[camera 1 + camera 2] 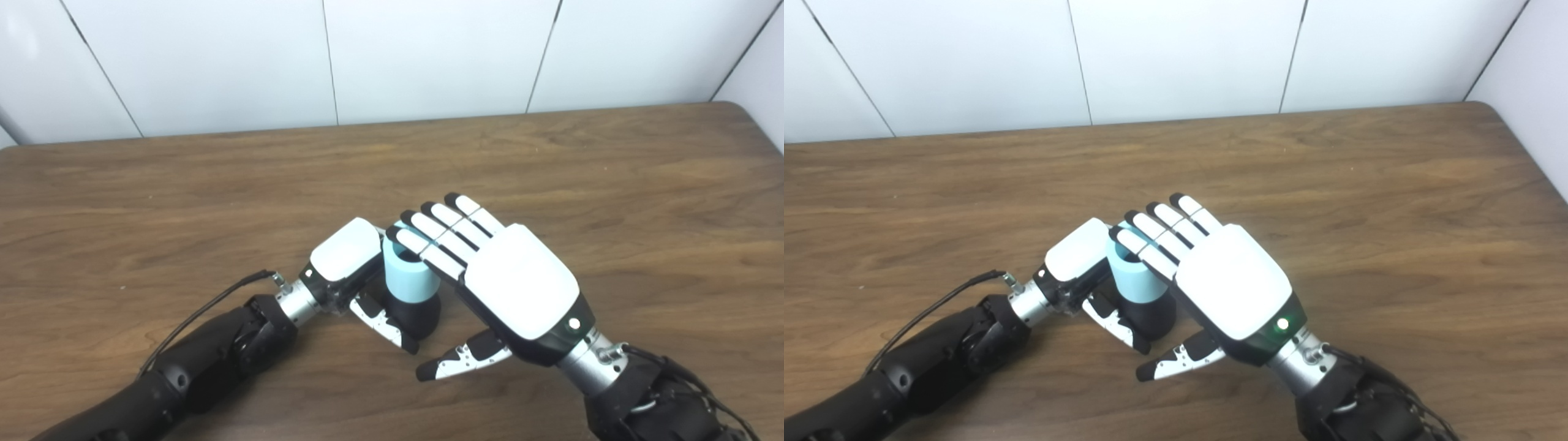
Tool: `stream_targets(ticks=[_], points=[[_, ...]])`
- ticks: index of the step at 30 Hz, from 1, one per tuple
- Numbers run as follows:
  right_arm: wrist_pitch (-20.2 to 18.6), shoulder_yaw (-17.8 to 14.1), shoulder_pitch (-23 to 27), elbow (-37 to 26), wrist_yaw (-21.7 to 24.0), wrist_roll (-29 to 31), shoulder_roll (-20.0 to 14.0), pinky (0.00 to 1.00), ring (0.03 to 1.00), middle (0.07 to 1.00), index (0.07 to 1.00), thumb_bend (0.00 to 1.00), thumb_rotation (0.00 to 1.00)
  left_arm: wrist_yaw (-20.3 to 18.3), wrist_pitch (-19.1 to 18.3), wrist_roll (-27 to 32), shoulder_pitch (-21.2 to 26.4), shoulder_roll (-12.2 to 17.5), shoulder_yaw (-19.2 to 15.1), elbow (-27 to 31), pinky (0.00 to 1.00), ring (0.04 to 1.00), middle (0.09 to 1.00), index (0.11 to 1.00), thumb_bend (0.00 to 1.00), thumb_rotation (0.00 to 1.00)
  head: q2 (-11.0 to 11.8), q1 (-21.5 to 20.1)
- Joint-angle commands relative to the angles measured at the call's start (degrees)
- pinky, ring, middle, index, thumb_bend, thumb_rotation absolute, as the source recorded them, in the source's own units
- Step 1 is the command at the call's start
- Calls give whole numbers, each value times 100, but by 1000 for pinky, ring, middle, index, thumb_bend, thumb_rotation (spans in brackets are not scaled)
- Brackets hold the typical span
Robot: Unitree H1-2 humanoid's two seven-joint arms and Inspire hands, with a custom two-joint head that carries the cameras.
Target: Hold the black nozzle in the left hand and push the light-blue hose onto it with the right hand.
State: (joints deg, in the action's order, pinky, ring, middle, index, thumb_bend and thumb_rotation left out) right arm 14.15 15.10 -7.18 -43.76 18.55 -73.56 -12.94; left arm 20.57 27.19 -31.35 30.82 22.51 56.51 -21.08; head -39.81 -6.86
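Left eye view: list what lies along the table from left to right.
Left hand → light-blue hose standing on the black nozzle → right hand, all over the wooden table.

A brown wooden table (551, 159) meets a white panelled wall (429, 55).

The desk (551, 159) was a brown wood-grain surface with a rounded far-right corner. Behind it stood a white panelled wall (429, 55), divided by thin dark seams. A second white wall (1537, 92) met it at the right. Lighting was even, with soft shadows on the desk.
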Motion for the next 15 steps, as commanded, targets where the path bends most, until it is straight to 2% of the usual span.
stream_targets(ticks=[1, 8, 15], points=[[116, 98, -295, 161, 786, -21, -259, 874, 897, 894, 844, 795, 692, -115, -28, 67, -1031, -242, 539, -610, 396, 489, 508, 463, 519, 0, 0, -8], [82, 110, -313, 104, 1008, 7, -259, 910, 915, 910, 858, 786, 707, -108, -28, 58, -1027, -247, 540, -622, 398, 490, 509, 463, 519, 0, 1, -13], [-32, 98, -336, 60, 1578, -139, -165, 971, 991, 980, 934, 792, 776, -14, -28, 35, -1026, -260, 556, -655, 404, 492, 503, 469, 520, 0, 1, -13]])
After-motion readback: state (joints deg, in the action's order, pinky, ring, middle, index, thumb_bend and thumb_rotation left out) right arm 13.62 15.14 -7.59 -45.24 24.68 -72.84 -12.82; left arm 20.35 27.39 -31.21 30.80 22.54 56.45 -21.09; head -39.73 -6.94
